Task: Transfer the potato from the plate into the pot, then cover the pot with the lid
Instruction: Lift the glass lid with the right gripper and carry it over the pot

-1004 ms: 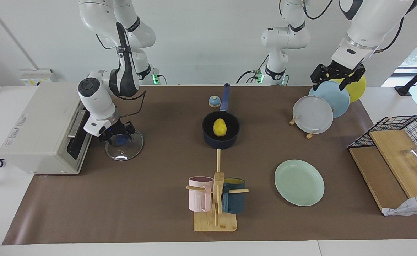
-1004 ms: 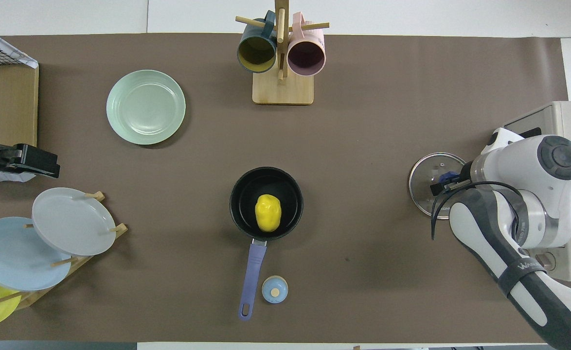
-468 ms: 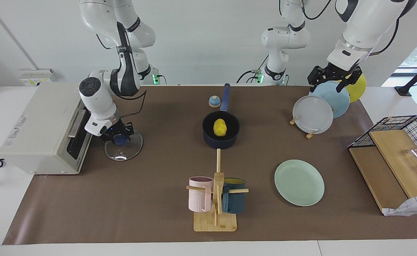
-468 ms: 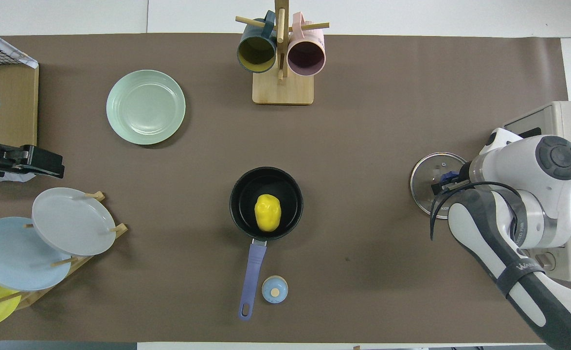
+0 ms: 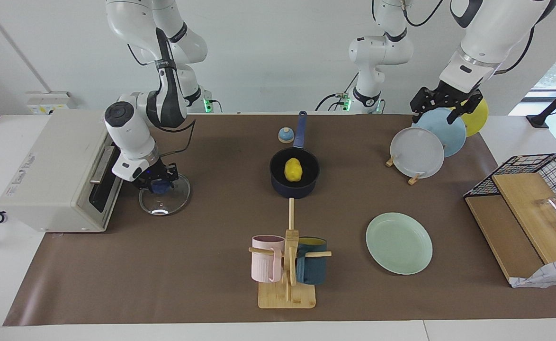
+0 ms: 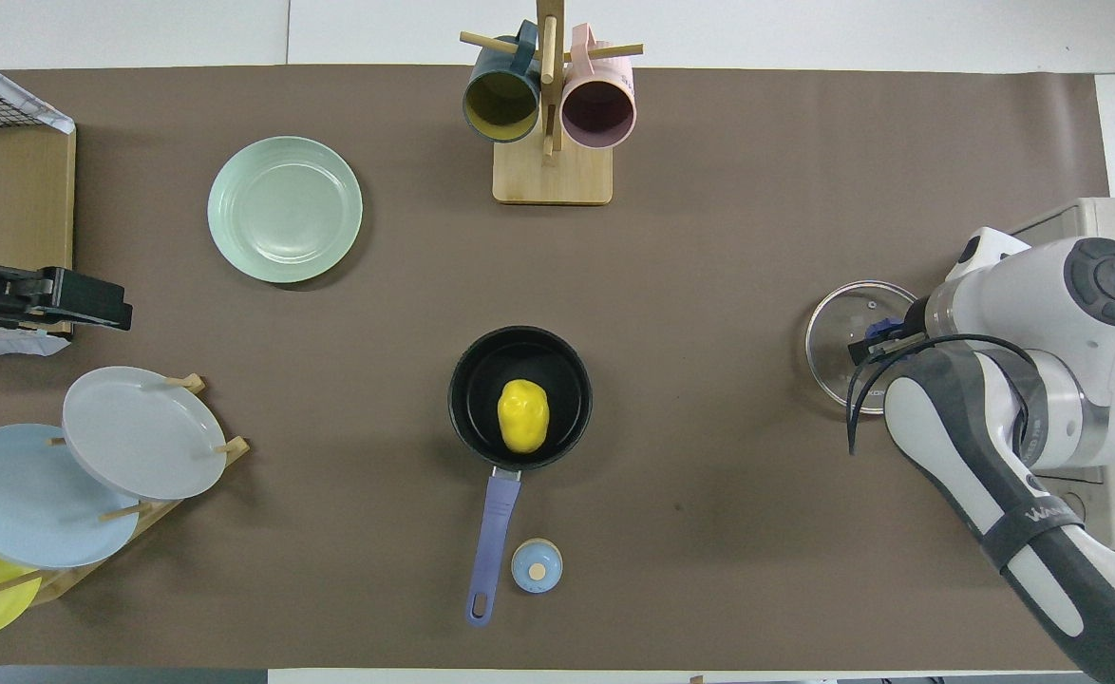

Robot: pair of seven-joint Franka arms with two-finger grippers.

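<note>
At the left of the facing view, the right gripper [image 5: 158, 183] is clenched on the blue knob of the lid [image 5: 164, 201], which is beside the toaster oven [image 5: 53, 170]. In the middle of the frame, the potato [image 5: 293, 169] lies inside the pot [image 5: 294, 173]. Lower and to the right, the plate [image 5: 399, 243] lies flat with nothing on it. At the upper right, the left gripper [image 5: 441, 102] hangs released over the plate rack [image 5: 413, 179].

A toaster oven [image 5: 55, 170] sits beside the right fingers; three plates in a wooden rack [image 5: 417, 151] stand beneath the left fingers; a mug tree [image 5: 287, 265] stands well apart from both.
</note>
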